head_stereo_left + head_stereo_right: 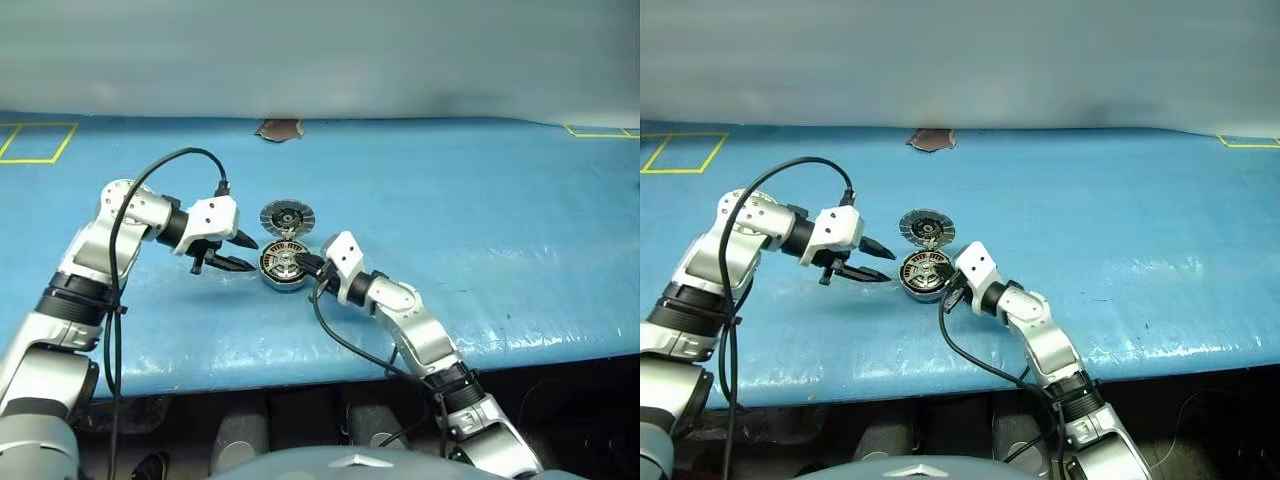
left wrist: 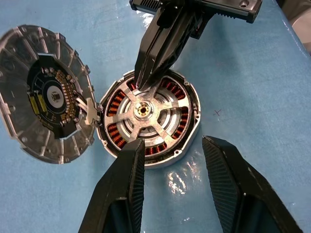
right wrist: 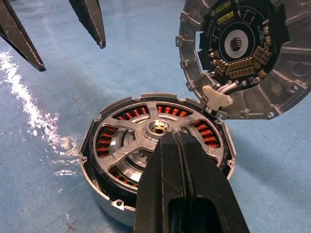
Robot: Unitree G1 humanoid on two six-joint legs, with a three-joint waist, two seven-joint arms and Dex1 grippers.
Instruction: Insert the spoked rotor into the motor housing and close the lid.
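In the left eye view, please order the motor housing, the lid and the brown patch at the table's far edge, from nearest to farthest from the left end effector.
1. Motor housing, on the blue table just right of the open left end effector, with the spoked rotor seated in it.
2. Lid, lying just behind the housing.
3. Brown patch, at the far edge.

The two head views looked forward and down across the blue table, well back from the work, while each wrist view looked along its own fingers from close range, and all four shared the motor housing and the lid beside it.
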